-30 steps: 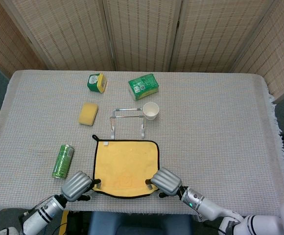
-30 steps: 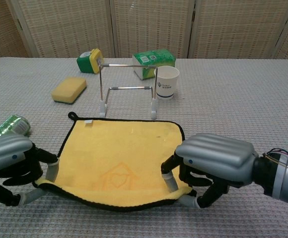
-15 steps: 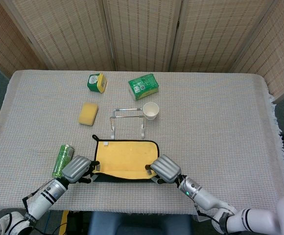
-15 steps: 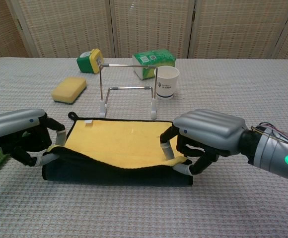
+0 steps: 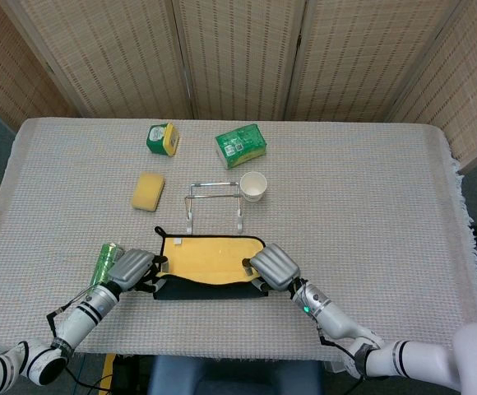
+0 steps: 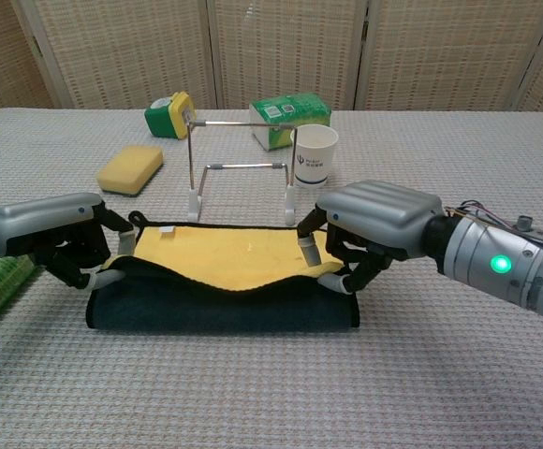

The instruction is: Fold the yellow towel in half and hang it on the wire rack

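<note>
I have the yellow towel [image 5: 210,257] lying on the table [image 5: 370,214] just in front of the wire rack [image 5: 214,202], and its near edge is lifted and carried over toward the far edge, so the dark underside shows as a band along the front in both views; the far edge, with its small white tag and black loop, lies flat on the cloth close to the rack's feet; my left hand [image 5: 133,267] grasps the towel's near left corner, fingers curled around the black-trimmed edge, and in the chest view it [image 6: 61,238] sits just above the fold; my right hand [image 5: 273,266] grasps the near right corner the same way, with the yellow face pinched between thumb and fingers [image 6: 344,283]; the two hands are level with each other, one at each end of the fold; the rack stands upright and bare, its top bar clear of the towel; a white paper cup [image 5: 253,186] stands just beside the rack's right side; a yellow sponge [image 5: 148,191] lies to the rack's left, and farther back are a green and yellow container [image 5: 162,138] and a green packet [image 5: 241,146]; a green can [image 5: 105,262] lies on its side right next to my left hand
</note>
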### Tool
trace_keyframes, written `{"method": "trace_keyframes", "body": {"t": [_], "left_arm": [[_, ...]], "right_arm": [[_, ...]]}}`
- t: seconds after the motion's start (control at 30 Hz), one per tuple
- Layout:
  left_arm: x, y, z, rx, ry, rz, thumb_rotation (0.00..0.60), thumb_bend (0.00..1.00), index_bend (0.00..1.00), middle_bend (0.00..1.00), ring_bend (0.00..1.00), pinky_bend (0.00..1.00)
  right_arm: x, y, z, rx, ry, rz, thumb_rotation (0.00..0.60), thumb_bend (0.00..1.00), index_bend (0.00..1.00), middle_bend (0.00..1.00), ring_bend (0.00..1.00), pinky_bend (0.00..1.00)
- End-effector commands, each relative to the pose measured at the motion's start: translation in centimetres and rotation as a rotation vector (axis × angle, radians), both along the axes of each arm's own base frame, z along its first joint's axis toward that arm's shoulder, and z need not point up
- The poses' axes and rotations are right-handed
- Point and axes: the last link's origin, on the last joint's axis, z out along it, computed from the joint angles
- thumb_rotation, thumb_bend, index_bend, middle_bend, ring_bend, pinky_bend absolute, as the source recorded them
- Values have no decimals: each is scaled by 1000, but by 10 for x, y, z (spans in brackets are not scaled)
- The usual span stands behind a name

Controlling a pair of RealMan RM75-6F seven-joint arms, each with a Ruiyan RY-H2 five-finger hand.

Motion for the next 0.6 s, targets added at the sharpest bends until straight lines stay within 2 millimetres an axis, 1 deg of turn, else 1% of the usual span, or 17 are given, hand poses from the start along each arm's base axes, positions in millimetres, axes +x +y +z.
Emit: {"method": "trace_keyframes", "body": {"t": [0.03, 0.3, 0.43, 0.6], "left_arm": [[1, 7, -1, 9, 0, 10, 600, 495, 566, 964, 936, 959], [3, 23, -4, 21, 25, 31, 600, 496, 562, 963, 936, 959], [4, 34, -7, 30, 46, 52, 600, 495, 562, 962, 936, 958], [6, 44, -8, 53, 69, 52, 600, 495, 561, 962, 935, 959]], "right_arm": [[2, -4, -1, -9, 6, -7, 600, 407, 597, 939, 1000, 1000], [4, -15, -1, -40, 9, -33, 600, 407, 600, 939, 1000, 1000], [6, -21, -5, -54, 22, -38, 600, 407, 601, 939, 1000, 1000], [6, -28, -8, -66, 28, -60, 600, 407, 601, 939, 1000, 1000]]}}
